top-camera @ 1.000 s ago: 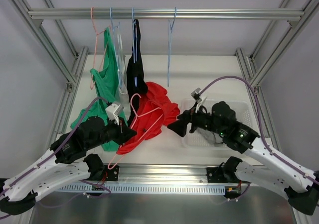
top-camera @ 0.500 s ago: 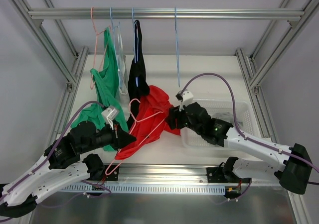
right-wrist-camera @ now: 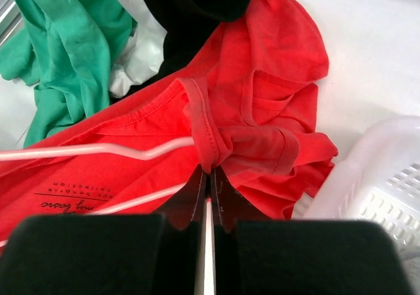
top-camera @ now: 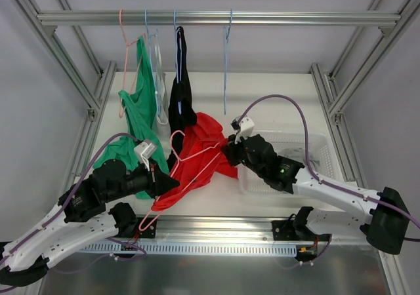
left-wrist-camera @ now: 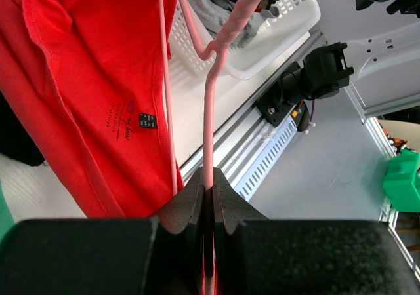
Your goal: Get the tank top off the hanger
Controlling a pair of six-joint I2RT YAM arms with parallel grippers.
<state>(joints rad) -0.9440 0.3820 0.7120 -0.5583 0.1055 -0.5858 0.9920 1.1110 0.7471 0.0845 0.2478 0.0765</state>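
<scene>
Progress was judged early. At the lower left of the overhead view the left gripper (top-camera: 172, 183) was seen clamped on the pink hanger (left-wrist-camera: 209, 111). Just beyond, the right gripper (right-wrist-camera: 209, 176) was closed on a bunched strap of the red tank top (right-wrist-camera: 262, 78), which hung from the held hanger above the table (top-camera: 275, 98) at centre frame, not yet freed from the hanger. How much fabric was pinched was hidden by the fingers. Farther up, its far edge was covered by the black garment (top-camera: 178, 92).
</scene>
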